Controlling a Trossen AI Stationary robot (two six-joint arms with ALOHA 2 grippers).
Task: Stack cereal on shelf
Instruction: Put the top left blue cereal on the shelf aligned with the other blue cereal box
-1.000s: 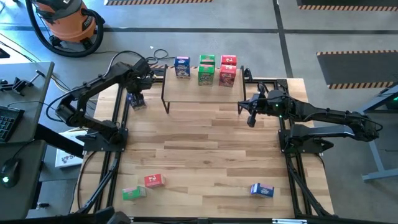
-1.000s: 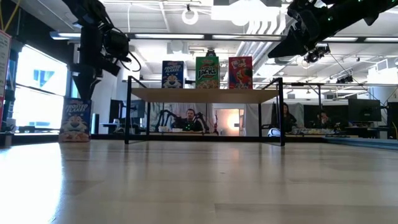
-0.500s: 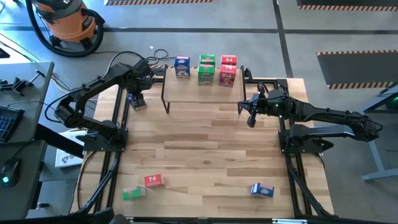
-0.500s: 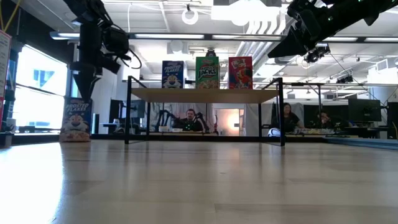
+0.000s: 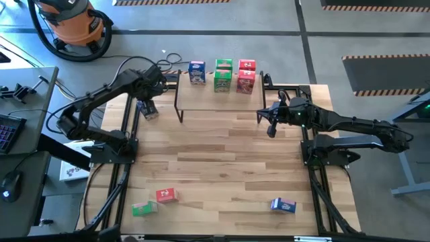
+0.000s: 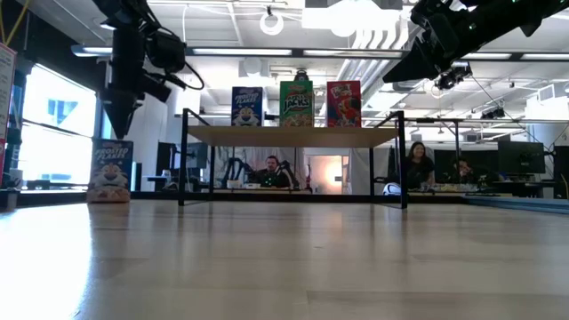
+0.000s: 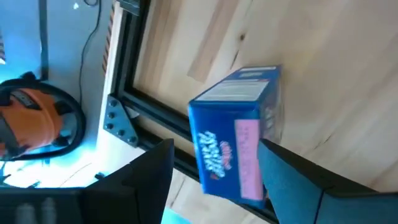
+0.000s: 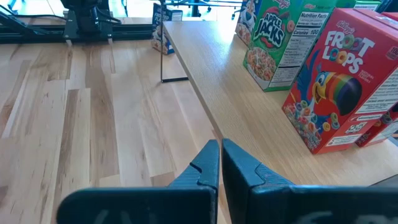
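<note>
Where people (image 6: 270, 171) sit behind, wooden tabletop (image 5: 222, 168) spreads

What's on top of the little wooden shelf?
On the shelf stand cereal boxes: a blue box, green boxes and red boxes. Any boxes underneath them are covered.

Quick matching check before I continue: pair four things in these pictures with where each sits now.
Things:
1. blue cardboard Frosted Flakes box
2. red cardboard Froot Loops box
3. right gripper
4. green cardboard cereal box lying flat

Places:
A. near edge of the table, left side
B. on the light-wood shelf
C. on the tabletop, below the left gripper
D. in the air by the shelf's right end

Pairs: 1-C, 2-B, 3-D, 4-A
</note>
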